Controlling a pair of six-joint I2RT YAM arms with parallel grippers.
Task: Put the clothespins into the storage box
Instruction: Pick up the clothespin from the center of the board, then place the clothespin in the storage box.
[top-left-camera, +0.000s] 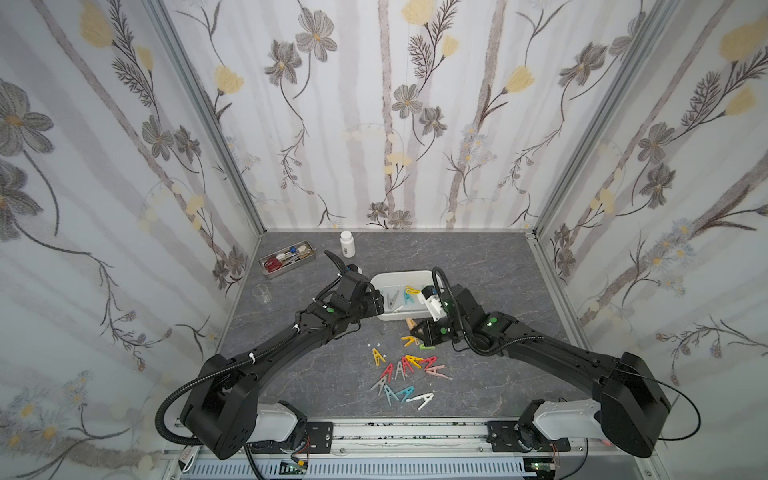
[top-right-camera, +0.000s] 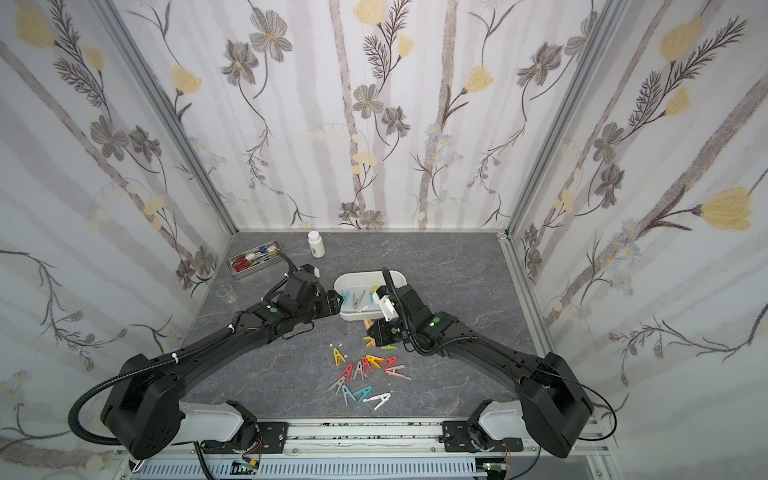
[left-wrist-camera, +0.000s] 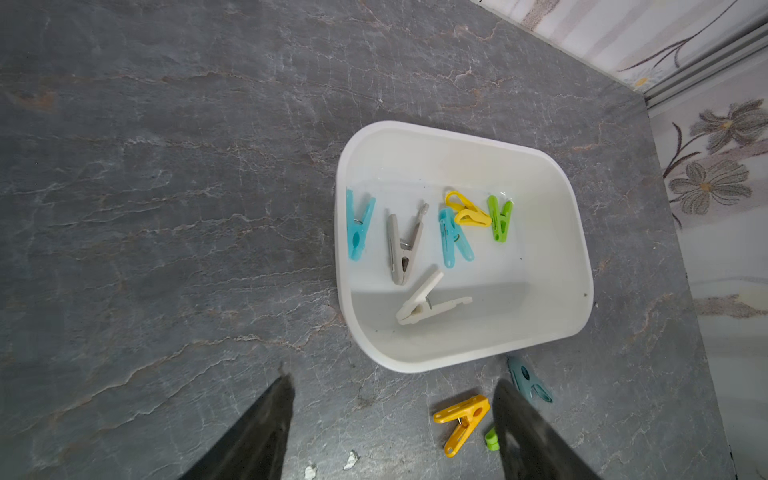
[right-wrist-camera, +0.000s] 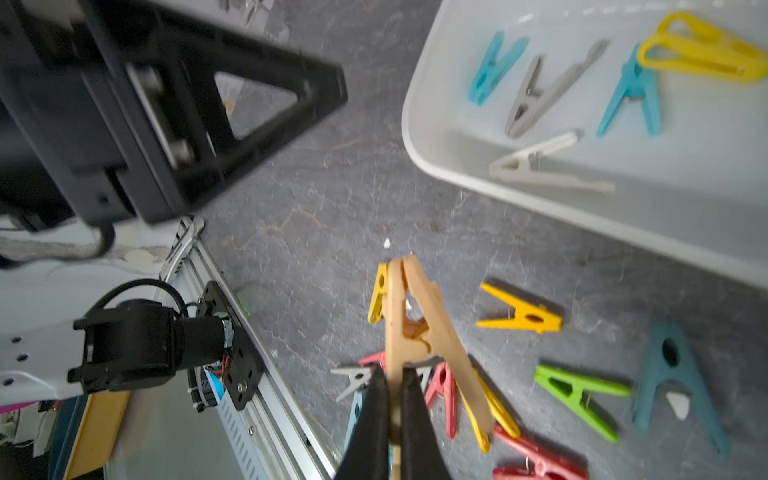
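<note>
Pinched by one leg in the right gripper (right-wrist-camera: 394, 374), the peach clothespin (right-wrist-camera: 419, 324) could be twisted loose short of the storage box (right-wrist-camera: 623, 224); the left gripper (left-wrist-camera: 395, 382) is spread, empty

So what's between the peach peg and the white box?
Between the peach peg, held by the right pincer, and the white box: bare tabletop and one tiny white chip, in the right wrist view.

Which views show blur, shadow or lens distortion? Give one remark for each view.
Right wrist: blur softens the peach clothespin in the shut right gripper; left wrist: storage box sharp, left gripper dark, soft-edged; in both top views, the wide-angle lens splays the walls.
</note>
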